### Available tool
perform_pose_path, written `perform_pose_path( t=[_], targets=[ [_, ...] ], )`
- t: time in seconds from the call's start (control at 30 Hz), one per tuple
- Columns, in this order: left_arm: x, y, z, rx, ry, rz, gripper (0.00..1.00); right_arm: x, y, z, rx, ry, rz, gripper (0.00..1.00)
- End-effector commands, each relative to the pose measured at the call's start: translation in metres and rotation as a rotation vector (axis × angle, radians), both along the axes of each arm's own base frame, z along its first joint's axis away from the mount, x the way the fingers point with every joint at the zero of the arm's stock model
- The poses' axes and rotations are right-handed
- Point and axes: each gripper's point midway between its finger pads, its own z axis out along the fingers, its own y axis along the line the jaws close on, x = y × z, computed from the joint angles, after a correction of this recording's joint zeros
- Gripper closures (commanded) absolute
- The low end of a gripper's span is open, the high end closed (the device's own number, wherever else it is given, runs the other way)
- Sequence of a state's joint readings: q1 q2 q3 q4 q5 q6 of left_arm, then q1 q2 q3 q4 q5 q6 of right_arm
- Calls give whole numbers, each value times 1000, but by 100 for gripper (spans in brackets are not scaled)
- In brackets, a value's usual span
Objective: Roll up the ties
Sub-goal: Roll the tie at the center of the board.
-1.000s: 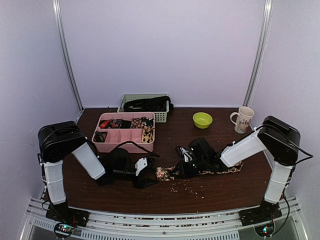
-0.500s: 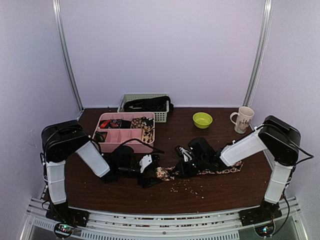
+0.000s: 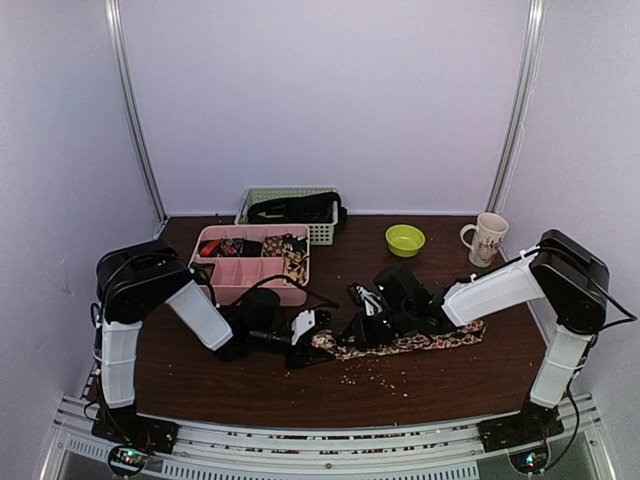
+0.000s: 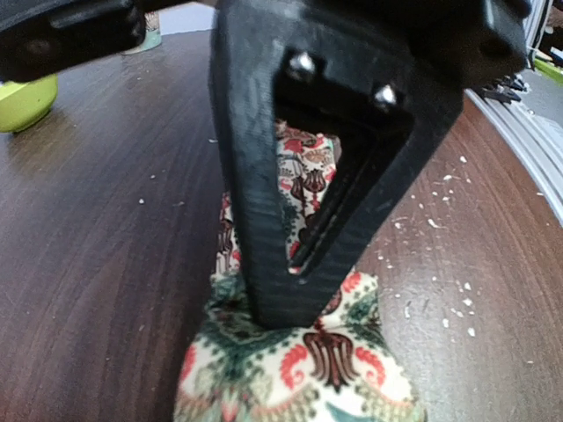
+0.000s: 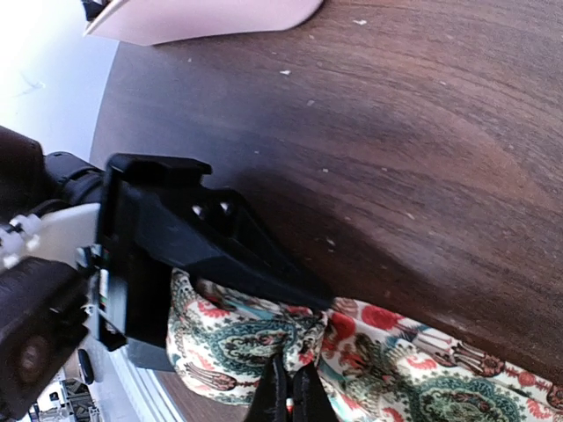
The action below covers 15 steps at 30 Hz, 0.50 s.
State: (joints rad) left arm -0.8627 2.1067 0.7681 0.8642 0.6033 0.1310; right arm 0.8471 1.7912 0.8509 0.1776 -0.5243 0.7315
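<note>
I have one paisley-print necktie [image 3: 425,342] lying flat across the middle of the worktop [image 3: 230,385], running from between my two arms out toward my right side. My right jaws [image 3: 357,332] are clenched tight, and the wrist view shows the cloth puckering into their tips, so I judge they pinch the tie a little way in from its left end. My left jaws [image 3: 304,338] sit right at that left end. One finger [image 4: 286,255] presses down on a bunched, doubled-over lump of fabric, but the other finger is out of sight, so I cannot tell whether they are gripping it or only bearing on it.

As for progress, this tie is barely begun: a first fold or turn at the left end, and nearly all its length stretched out unrolled to the right. The pink divided tray [image 3: 250,292] behind my left arm already holds what look like finished rolls [image 3: 294,262] in several compartments, while other compartments look bare. The green basket [image 3: 322,234] at the back holds dark fabric – possibly more ties, though I cannot make it out. So some look done, one is in hand – and the winding of it lies almost wholly ahead.
</note>
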Motion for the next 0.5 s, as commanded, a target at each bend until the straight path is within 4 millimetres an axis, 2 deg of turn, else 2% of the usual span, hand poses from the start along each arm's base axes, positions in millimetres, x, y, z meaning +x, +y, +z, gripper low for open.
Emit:
perform_pose_path(
  t=[0.0, 0.1, 0.3, 0.47],
  targets=[
    [-26, 13, -27, 66, 91, -46, 63, 0, 10, 18, 19, -25, 29, 100],
    [-24, 15, -25, 63, 84, -29, 63, 0, 6, -1, -27, -7, 35, 100],
    [-17, 21, -11, 29, 40, 27, 41, -2, -10, -47, -126, 31, 16, 100],
    [-10, 42, 2, -14, 1, 117, 37, -5, -20, -69, -164, 52, 3, 100]
  ],
)
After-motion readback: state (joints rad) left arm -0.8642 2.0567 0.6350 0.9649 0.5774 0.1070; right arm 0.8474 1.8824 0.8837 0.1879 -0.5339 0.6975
